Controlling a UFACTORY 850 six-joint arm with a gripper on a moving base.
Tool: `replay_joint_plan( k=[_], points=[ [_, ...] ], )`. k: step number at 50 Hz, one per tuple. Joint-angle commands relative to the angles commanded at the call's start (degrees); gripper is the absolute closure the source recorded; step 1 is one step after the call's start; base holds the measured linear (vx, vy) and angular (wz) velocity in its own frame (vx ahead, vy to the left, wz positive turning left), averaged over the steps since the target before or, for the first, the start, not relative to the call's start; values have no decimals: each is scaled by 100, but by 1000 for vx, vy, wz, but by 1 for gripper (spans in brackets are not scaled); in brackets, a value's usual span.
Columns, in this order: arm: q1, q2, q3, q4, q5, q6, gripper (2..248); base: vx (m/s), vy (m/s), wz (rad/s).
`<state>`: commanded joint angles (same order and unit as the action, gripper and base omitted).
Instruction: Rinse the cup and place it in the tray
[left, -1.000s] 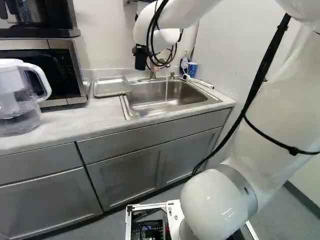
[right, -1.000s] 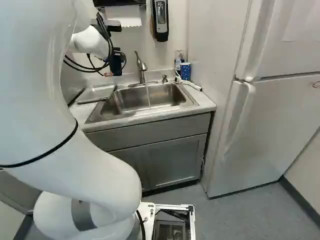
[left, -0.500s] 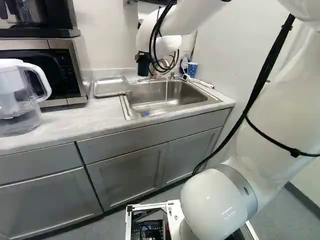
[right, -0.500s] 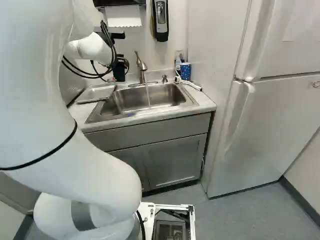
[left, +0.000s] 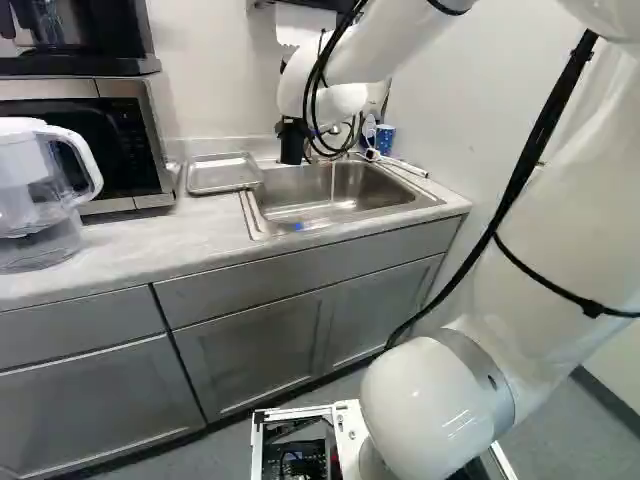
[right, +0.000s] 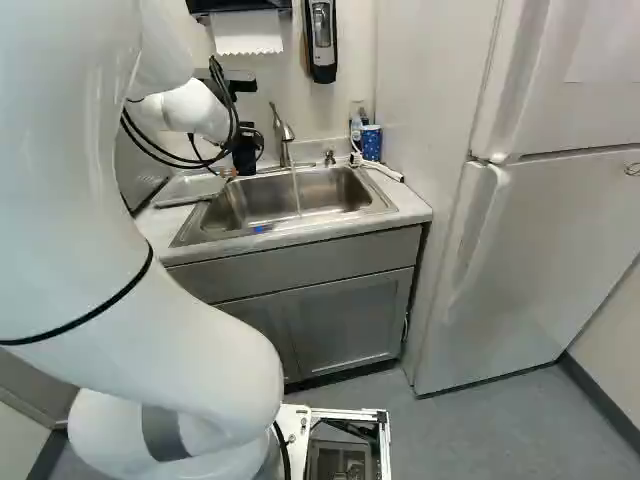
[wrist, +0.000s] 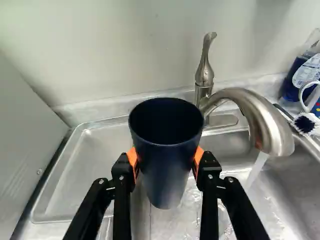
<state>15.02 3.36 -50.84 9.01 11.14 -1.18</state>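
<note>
The dark blue cup (wrist: 167, 175), in the upper middle of the left base view, had come lower and nearer the sink (left: 385, 213). The gripper (wrist: 165, 158) came with it, fingers parted by the cup's width and pressing both its sides. Water (wrist: 256, 170) fell from the faucet (wrist: 250, 110) beside the cup, so rinsing probably needed a sideways shift under it. The tray (left: 220, 174) lay left of the sink in that view, for later.
</note>
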Motion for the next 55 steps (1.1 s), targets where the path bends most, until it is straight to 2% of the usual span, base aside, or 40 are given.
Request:
replay_joint_plan(
  k=[34,55],
  points=[
    [-207,117,541,0,680,0,127,0,0,0],
    [-214,-72,622,0,1072,0,127,0,0,0]
  ],
)
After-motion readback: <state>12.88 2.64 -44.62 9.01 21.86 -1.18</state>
